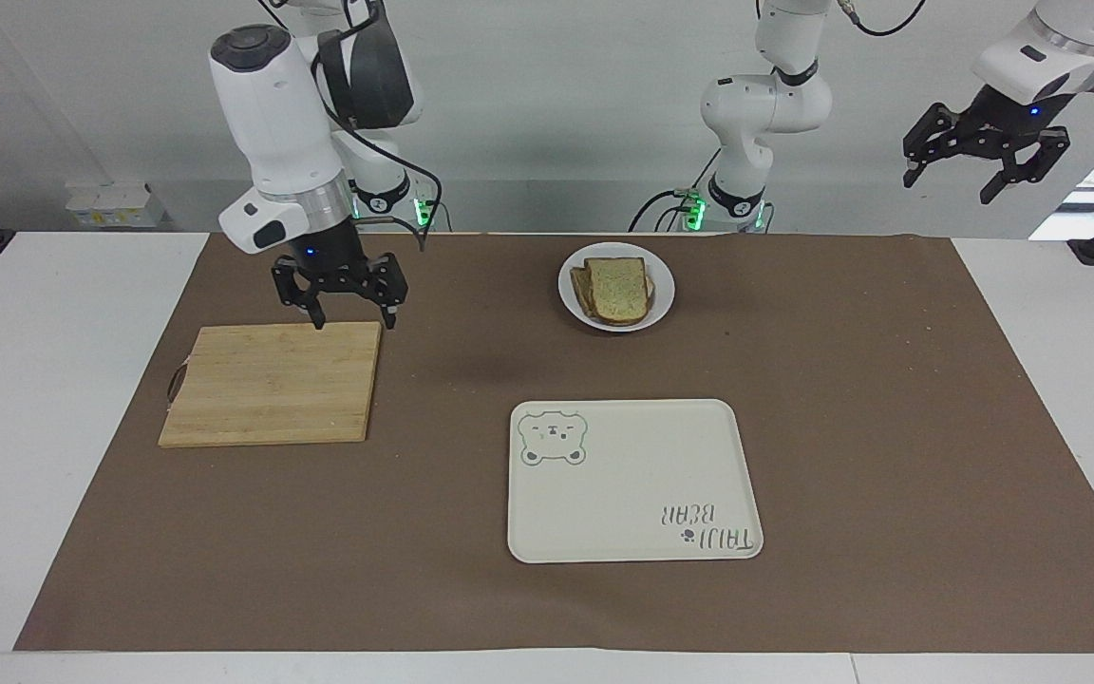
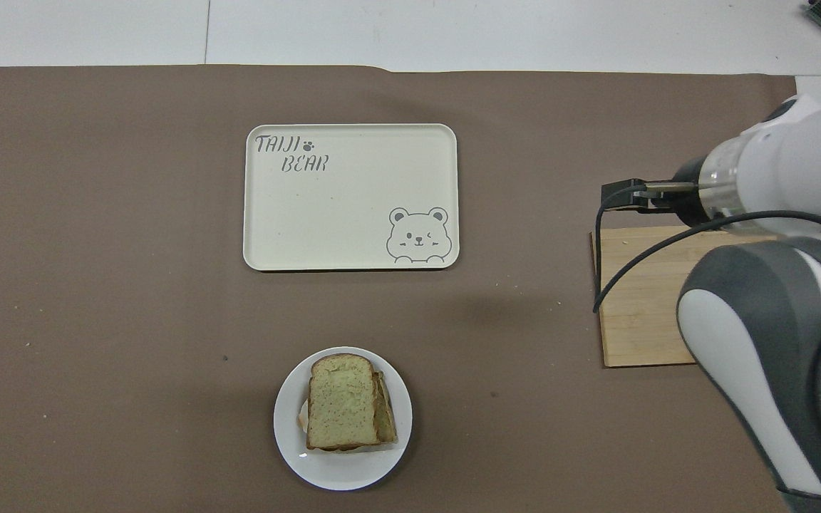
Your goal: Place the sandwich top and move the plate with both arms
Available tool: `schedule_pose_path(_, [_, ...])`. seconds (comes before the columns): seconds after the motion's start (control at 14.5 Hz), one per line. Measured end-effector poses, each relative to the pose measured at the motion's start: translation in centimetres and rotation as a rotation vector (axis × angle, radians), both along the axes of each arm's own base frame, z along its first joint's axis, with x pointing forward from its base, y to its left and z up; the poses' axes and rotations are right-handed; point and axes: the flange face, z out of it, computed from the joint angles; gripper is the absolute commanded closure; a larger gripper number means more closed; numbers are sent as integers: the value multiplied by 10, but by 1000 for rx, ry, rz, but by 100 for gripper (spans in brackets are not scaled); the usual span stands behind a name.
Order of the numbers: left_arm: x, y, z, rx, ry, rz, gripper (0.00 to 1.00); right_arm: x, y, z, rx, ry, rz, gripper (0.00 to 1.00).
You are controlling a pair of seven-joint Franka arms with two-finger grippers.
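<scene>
The right gripper (image 1: 351, 315) hangs spread wide and empty, high above the table near the cutting board (image 1: 272, 382) at frame left. The sandwich top (image 1: 617, 288) lies on the plate (image 1: 662, 276) toward upper centre, well apart. The left gripper (image 1: 984, 171) waits spread and empty at upper right.

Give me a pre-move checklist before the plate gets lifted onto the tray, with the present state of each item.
1. Sandwich top lies on the stack on the plate: ok.
2. Tray is bare and ready to take the plate: ok.
3. Right gripper open and empty: ok. Beside the plate: not ok; it hangs high up near the cutting board.
4. Left gripper open and empty: ok. Beside the plate: not ok; it waits raised off the left arm's end of the table.
5. Mat between plate and tray free of things: ok.
</scene>
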Motion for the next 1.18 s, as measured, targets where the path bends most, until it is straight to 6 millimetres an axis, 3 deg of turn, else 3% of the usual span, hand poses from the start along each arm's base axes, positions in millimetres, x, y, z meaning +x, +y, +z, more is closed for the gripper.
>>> schedule_pose_path(0.35, [0, 0, 0, 0, 0, 0, 0, -15, -66, 30, -23, 89, -53, 0])
schedule_pose_path(0.55, [0, 0, 0, 0, 0, 0, 0, -28, -95, 44, -26, 104, -47, 0])
schedule_pose_path(0.69, [0, 0, 0, 0, 0, 0, 0, -33, -109, 45, -25, 125, -65, 0])
schedule_pose_path(0.97, [0, 0, 0, 0, 0, 0, 0, -35, -115, 47, -24, 127, -76, 0])
schedule_pose_path(1.18, [0, 0, 0, 0, 0, 0, 0, -46, -134, 62, -26, 103, -30, 0])
